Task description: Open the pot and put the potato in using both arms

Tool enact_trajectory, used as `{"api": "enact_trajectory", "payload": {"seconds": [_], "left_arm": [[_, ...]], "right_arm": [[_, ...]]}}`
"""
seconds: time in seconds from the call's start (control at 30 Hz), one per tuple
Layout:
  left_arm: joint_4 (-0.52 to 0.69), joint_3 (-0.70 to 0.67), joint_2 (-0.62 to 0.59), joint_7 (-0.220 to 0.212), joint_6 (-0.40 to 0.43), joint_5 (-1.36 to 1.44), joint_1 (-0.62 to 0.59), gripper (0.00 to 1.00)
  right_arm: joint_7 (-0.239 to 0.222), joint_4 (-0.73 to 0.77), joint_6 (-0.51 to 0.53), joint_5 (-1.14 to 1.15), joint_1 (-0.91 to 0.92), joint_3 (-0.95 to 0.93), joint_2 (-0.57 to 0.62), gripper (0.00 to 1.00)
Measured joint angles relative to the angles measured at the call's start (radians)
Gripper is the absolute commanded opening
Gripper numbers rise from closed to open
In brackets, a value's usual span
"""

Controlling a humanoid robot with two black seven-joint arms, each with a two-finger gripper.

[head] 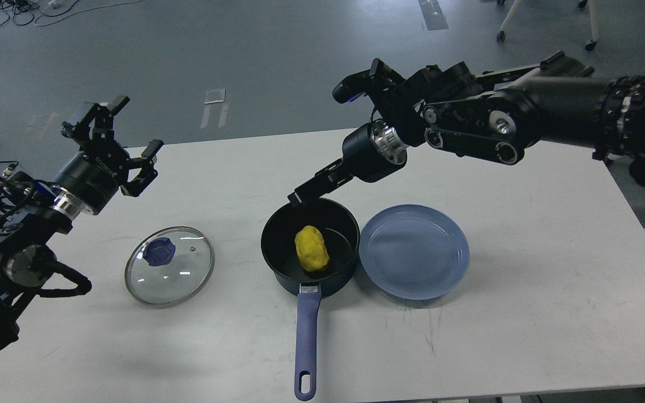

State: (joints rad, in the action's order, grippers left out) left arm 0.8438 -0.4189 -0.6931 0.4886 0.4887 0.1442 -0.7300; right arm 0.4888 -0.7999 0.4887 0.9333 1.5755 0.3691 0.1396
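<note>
The yellow potato [311, 248] lies inside the dark blue pot [271, 253], which stands uncovered at the table's middle with its blue handle [307, 336] pointing toward me. The glass lid [188, 274] with a blue knob lies flat on the table to the pot's left. My right gripper [300, 196] hangs empty just above the pot's far rim, its jaws apart and clear of the potato. My left gripper [135, 126] is open and empty, raised above the table's far left, behind the lid.
A blue plate [414, 251] sits on the white table [524, 313], touching the pot's right side. The right arm stretches over the table's far right part. Grey floor lies beyond the far edge.
</note>
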Motion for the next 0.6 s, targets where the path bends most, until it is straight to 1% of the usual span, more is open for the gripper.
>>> {"api": "enact_trajectory", "payload": {"seconds": [0.13, 0.23, 0.3, 0.43, 0.6], "left_arm": [[0.000, -0.001, 0.000, 0.000, 0.000, 0.000, 0.001, 0.98], [0.000, -0.001, 0.000, 0.000, 0.000, 0.000, 0.003, 0.98], [0.000, -0.001, 0.003, 0.000, 0.000, 0.000, 0.004, 0.98], [0.000, -0.001, 0.015, 0.000, 0.000, -0.001, 0.015, 0.98], [-0.001, -0.002, 0.033, 0.000, 0.000, -0.001, 0.032, 0.98]], "right_arm": [[0.000, 0.001, 0.000, -0.109, -0.025, -0.102, 0.125, 0.99], [0.000, 0.002, 0.000, -0.269, -0.110, -0.182, 0.226, 0.99], [0.000, 0.006, 0.000, -0.361, -0.176, -0.237, 0.270, 0.99], [0.000, 0.053, 0.000, -0.512, -0.374, -0.423, 0.304, 0.99], [0.000, 0.125, -0.001, -0.569, -0.596, -0.665, 0.277, 0.99]]}}
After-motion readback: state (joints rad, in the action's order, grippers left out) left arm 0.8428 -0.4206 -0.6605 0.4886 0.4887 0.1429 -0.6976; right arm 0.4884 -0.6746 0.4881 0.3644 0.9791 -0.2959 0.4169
